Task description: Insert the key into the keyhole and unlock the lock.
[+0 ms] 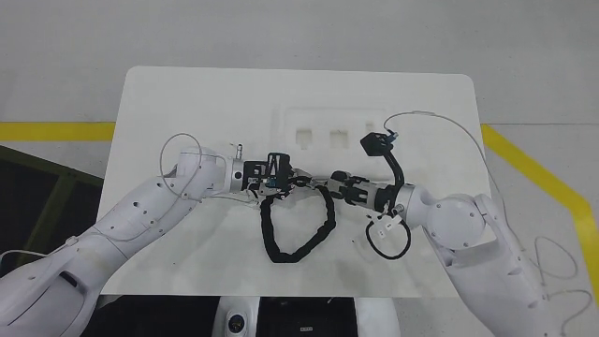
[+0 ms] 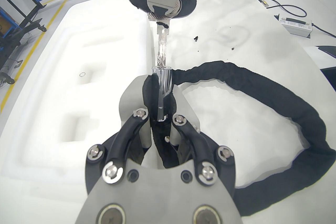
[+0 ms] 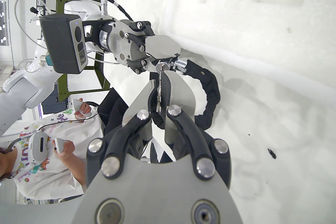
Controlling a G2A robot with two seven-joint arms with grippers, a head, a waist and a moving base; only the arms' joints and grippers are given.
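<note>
My left gripper point(image 2: 160, 88) is shut on the chrome lock cylinder point(image 2: 162, 88), keyhole end facing away from the wrist. The black fabric-covered chain point(image 2: 288, 114) loops from the cylinder across the table point(image 1: 187, 103). My right gripper point(image 3: 160, 86) is shut on the silver key point(image 2: 163, 49), whose tip sits at the keyhole point(image 3: 162, 67) face. From the top, both grippers meet at mid table, the left gripper point(image 1: 277, 174) and the right gripper point(image 1: 339, 187) tip to tip, with the chain point(image 1: 298, 234) hanging in a loop toward the front edge.
A white foam tray point(image 1: 328, 131) with rectangular recesses lies just behind the grippers. A small ring point(image 2: 82, 74) lies in one recess. Black specks point(image 2: 195, 38) dot the table. A black cable loop point(image 1: 386, 240) hangs from the right arm.
</note>
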